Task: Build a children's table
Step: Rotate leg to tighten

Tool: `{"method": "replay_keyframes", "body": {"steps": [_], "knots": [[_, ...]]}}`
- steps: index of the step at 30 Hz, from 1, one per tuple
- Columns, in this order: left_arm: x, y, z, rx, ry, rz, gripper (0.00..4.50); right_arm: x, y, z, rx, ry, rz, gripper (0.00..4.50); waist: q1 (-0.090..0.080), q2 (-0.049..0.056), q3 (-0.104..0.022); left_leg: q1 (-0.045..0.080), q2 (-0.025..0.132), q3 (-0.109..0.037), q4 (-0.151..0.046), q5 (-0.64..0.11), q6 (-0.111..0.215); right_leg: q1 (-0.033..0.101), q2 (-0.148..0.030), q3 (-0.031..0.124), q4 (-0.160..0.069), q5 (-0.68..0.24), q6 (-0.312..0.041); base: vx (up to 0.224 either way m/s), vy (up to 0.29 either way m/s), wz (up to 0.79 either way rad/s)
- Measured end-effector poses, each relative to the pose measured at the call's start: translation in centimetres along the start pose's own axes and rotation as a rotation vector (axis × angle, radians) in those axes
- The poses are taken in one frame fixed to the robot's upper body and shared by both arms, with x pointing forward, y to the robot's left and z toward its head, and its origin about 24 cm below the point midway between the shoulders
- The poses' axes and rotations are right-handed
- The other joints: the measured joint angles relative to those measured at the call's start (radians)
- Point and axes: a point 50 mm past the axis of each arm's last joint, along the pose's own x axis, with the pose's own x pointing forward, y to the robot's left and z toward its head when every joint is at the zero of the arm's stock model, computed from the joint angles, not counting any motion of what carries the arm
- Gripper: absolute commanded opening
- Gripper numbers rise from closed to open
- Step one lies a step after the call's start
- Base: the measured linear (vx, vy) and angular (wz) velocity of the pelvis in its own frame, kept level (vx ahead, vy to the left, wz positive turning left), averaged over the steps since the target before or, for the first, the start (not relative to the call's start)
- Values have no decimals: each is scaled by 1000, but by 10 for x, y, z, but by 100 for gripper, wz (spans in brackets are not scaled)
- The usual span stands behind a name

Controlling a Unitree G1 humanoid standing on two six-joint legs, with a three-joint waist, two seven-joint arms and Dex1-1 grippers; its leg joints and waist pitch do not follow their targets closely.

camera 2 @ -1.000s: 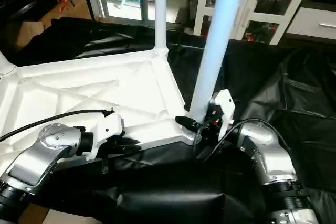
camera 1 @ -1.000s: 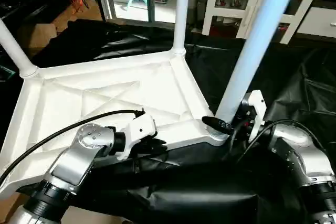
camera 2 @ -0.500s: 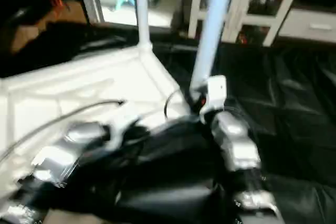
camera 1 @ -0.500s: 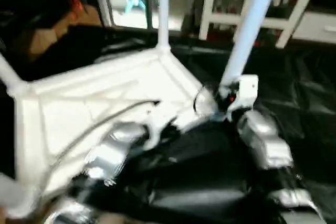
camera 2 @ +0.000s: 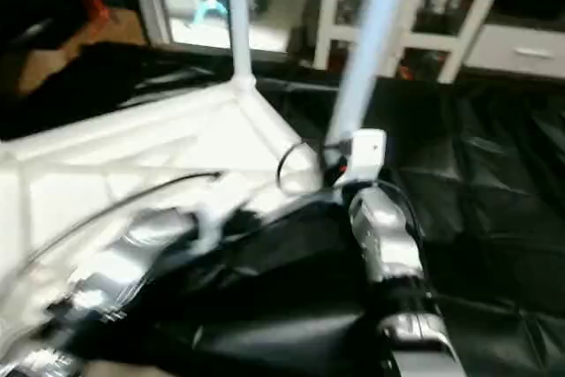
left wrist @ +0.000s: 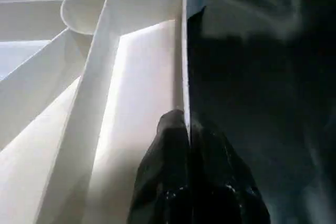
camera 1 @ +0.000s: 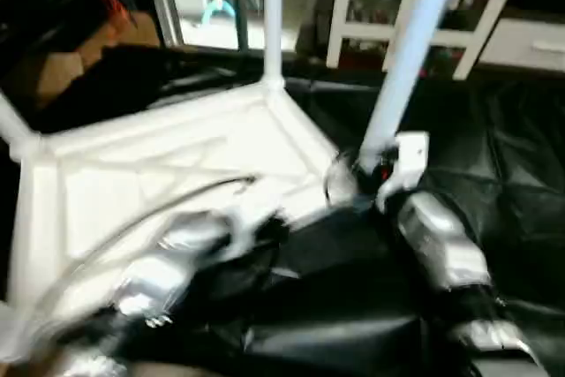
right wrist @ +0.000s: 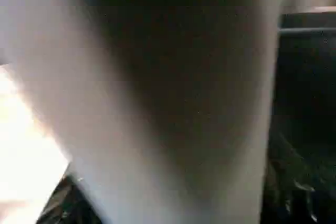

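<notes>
Black sheeting (camera 1: 521, 156) covers the floor in the left eye view, with white cabinets (camera 1: 371, 6) and a glass door behind. On it lies the white tabletop (camera 1: 159, 174), underside up, its ribs showing. 3 legs stand in corner sockets: 1 at the far corner (camera 1: 273, 15), 1 at the left edge (camera 1: 13, 125), and 1 near leg (camera 1: 408, 50) rising from the corner closest to the right arm. The right gripper (camera 1: 366, 169) sits at the base of that near leg; whether its fingers clamp the leg I cannot tell. The left arm (camera 1: 168, 258) reaches to the tabletop's near edge.

From the right eye, the same near leg (camera 2: 371, 41) rises just above the right wrist's white housing (camera 2: 364, 149).

At the left wrist, the left gripper (left wrist: 188, 129) has its 2 black fingers (left wrist: 170, 145) pressed together, pinching the thin rim (left wrist: 185, 66) of the tabletop.

At the right wrist, a blurred white tube (right wrist: 157, 103) stands very close.
</notes>
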Motion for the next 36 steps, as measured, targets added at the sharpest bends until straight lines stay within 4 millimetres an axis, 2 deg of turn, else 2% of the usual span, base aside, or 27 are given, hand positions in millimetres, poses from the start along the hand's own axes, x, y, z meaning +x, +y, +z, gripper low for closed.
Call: {"method": "replay_keyframes", "body": {"steps": [3,7,18,21,23,27,30,33,35,36], "knots": [[-16,-2,-5,-10,-5,-74,0,-17,-5,5,-115,67,207,326,13,0,1,-11,-1,1,3,1,9,-8,-2,0,-2,0,0,0,0,0],[-24,1,-7,0,-7,-95,0,-22,-3,6,-142,87,316,326,17,0,1,-17,-1,2,6,0,11,-14,-2,0,2,0,0,0,0,0],[-25,1,-9,-1,-3,-115,0,-24,3,1,-88,95,348,238,27,-1,1,-14,0,3,7,1,11,-14,-2,1,7,0,-1,0,0,0],[-25,4,-10,2,16,-102,0,-16,8,-2,-101,90,277,229,20,-4,0,-11,0,3,9,2,9,-14,-2,2,12,-1,-2,0,0,0],[-19,8,-8,-9,35,-65,0,-4,10,-3,-86,73,151,226,12,-4,0,-8,0,3,9,1,1,-13,-2,2,15,-1,-2,0,0,0],[15,5,7,-83,36,47,0,17,3,-2,-19,37,-224,220,13,-5,-1,1,0,3,7,3,-5,-9,-2,3,17,1,-6,0,0,0],[48,-2,22,-170,23,114,0,23,-7,-1,42,2,-500,216,29,-6,-2,5,0,4,6,3,-5,-7,-3,2,15,1,-5,0,0,0],[66,-9,33,-197,12,107,0,21,-12,-2,53,-23,-619,215,40,-8,-4,5,-1,4,6,3,-5,-4,-4,3,12,0,-4,0,0,0],[67,-9,33,-191,15,106,0,22,-12,-2,59,-22,-607,215,37,-10,-6,5,-1,3,5,3,-5,-2,-3,2,10,1,-4,0,0,0],[65,-9,32,-161,12,101,0,23,-11,0,58,-27,-578,215,35,-10,-7,5,-1,3,3,3,-5,3,-3,2,8,1,-4,0,0,0]]}}
